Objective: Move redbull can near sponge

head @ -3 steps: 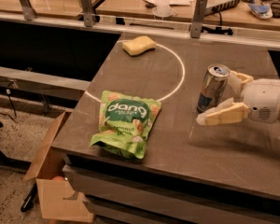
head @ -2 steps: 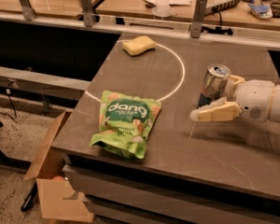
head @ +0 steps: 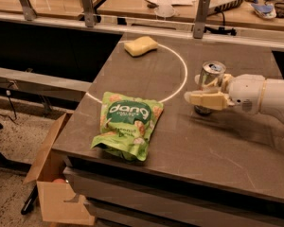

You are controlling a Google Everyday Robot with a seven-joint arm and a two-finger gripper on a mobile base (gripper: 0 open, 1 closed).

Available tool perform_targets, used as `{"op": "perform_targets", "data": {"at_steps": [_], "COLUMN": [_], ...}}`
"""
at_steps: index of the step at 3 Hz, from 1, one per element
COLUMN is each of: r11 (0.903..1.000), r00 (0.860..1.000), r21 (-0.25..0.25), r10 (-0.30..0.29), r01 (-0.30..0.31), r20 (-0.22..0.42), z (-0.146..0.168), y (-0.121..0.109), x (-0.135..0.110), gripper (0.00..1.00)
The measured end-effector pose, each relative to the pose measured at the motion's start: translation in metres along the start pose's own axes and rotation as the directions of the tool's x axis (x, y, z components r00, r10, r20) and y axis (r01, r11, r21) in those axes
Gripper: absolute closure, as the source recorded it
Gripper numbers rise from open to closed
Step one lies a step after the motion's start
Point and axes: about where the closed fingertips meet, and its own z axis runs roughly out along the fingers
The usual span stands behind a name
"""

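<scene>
The redbull can [head: 212, 73] stands upright on the dark table [head: 189, 150], right of centre, just outside a white circle line. My gripper [head: 194, 89] comes in from the right on a white arm. Its cream fingers [head: 206, 100] sit on both sides of the can, one in front and one behind, closing on it. The can's base rests on the table. The pale yellow sponge [head: 140, 46] lies at the table's far edge, well to the can's far left. They are apart.
A green Dang snack bag [head: 128, 124] lies near the table's front left. A white circle line [head: 180, 63] is drawn on the table top. A cardboard box [head: 52, 183] stands on the floor by the left front corner. A rail with posts [head: 201, 15] runs behind the table.
The gripper's near finger has moved in towards the can, from the can's front right to right across its front. The can has shifted slightly left; the sponge and bag have not moved.
</scene>
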Motion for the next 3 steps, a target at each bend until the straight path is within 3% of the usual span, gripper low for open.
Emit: {"op": "perform_targets", "data": {"at_steps": [1,2,3], "r11": [0.9995,0.9947,0.9773], "r00": [0.998,0.996,0.997], "r21": [0.013,0.081,0.197], "r10": [-0.029,-0.068,-0.082], "r01": [0.028,0.064,0.079], "r20": [0.051,0.052,0.003], "z": [0.021,0.047,0.100], "y": [-0.023,-0.055,-0.096], "x": [-0.050,-0.085,-0.104], "gripper": [0.90,1.00,1.00]}}
